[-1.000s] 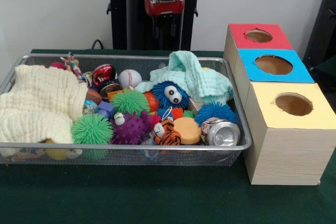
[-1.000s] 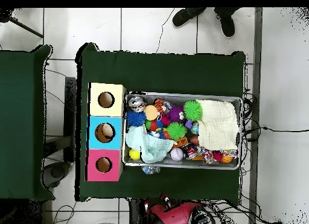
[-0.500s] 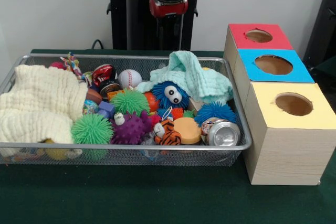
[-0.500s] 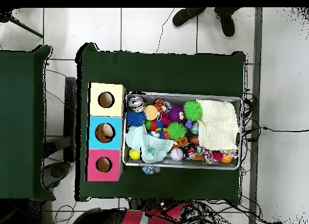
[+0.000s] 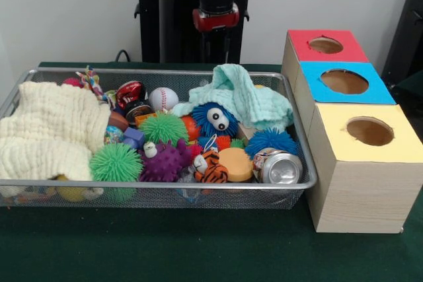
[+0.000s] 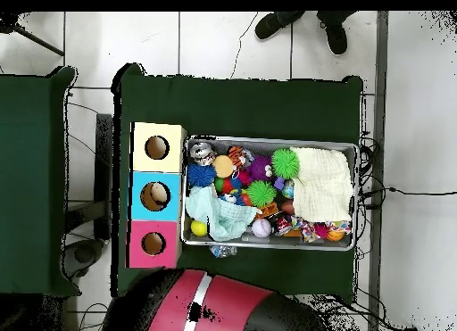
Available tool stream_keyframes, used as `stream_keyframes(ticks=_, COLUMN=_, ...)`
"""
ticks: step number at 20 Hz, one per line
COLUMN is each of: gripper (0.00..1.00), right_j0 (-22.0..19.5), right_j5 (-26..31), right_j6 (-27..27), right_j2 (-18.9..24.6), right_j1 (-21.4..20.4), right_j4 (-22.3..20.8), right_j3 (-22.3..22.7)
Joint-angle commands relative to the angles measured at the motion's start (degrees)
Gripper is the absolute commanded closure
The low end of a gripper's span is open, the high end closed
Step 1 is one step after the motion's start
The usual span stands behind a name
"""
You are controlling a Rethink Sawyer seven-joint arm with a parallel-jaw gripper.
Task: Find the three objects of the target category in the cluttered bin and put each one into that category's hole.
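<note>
Green cloth covers the table (image 5: 198,255) in the front view. Behind the wire-mesh bin (image 5: 299,163), the red and black arm (image 5: 217,4) is held upright; its gripper's opening cannot be told. Below it, spiky rubber balls, a ribbed cream cloth (image 5: 49,133) and a metal can (image 5: 281,168) are heaped.

Overhead, the arm (image 6: 219,302) is seen beneath the bin (image 6: 357,198); three holed wooden boxes (image 6: 156,194) adjoin the bin.

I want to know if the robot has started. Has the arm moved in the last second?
Yes. In the overhead view the arm has swung out over the table's edge, nearer the bin.
</note>
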Motion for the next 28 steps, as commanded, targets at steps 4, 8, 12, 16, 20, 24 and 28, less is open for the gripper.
stream_keyframes(ticks=4, gripper=0.0, right_j0=-2.9, right_j5=-3.51, right_j6=8.31, right_j2=2.55, right_j1=5.56, right_j4=4.42, right_j3=-12.12)
stream_keyframes(ticks=8, gripper=0.0, right_j0=-3.26, right_j5=-4.56, right_j6=7.9, right_j2=2.53, right_j1=7.02, right_j4=4.27, right_j3=-13.38)
stream_keyframes(ticks=12, gripper=0.0, right_j0=-3.97, right_j5=-6.18, right_j6=7.83, right_j2=2.55, right_j1=8.63, right_j4=4.13, right_j3=-14.49)
stream_keyframes(ticks=16, gripper=0.0, right_j0=-5.49, right_j5=-7.37, right_j6=8.12, right_j2=3.35, right_j1=10.27, right_j4=3.76, right_j3=-15.84)
stream_keyframes(ticks=20, gripper=0.0, right_j0=-5.45, right_j5=-9.52, right_j6=8.25, right_j2=2.75, right_j1=12.73, right_j4=5.32, right_j3=-17.25)
stream_keyframes(ticks=24, gripper=0.0, right_j0=-5.19, right_j5=-10.64, right_j6=8.37, right_j2=2.5, right_j1=13.96, right_j4=6.52, right_j3=-17.98)
stream_keyframes(ticks=28, gripper=0.0, right_j0=-4.63, right_j5=-10.27, right_j6=8.46, right_j2=2.68, right_j1=13.36, right_j4=7.3, right_j3=-17.5)
